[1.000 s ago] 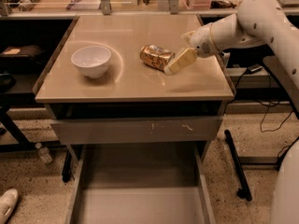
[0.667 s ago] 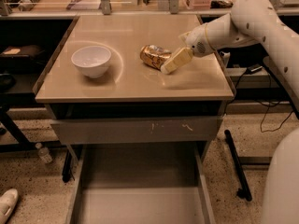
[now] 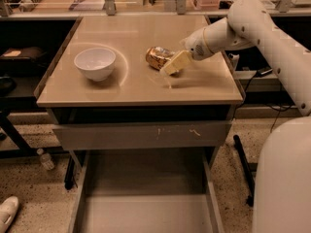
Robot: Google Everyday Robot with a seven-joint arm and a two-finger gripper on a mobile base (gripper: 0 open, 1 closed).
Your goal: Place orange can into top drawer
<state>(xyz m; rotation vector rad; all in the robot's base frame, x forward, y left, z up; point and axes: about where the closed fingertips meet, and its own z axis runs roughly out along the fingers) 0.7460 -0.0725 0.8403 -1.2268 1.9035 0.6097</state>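
The orange can (image 3: 157,57) lies on its side on the tan tabletop (image 3: 131,89), right of centre. My gripper (image 3: 173,64) reaches in from the right on the white arm (image 3: 228,30). It is low over the table, right at the can's right end and partly overlapping it. A lower drawer (image 3: 146,212) is a wide grey tray pulled out at the bottom of the view, below the table front. Its flat floor holds nothing that shows.
A white bowl (image 3: 95,63) stands on the left of the tabletop. A shut grey drawer front (image 3: 141,135) sits under the table edge. The robot's white body (image 3: 284,178) fills the lower right. Shelves and clutter lie behind and to the left.
My gripper has moved left and slightly down toward the can and now sits against its right end. The can, the bowl and the drawer have not moved.
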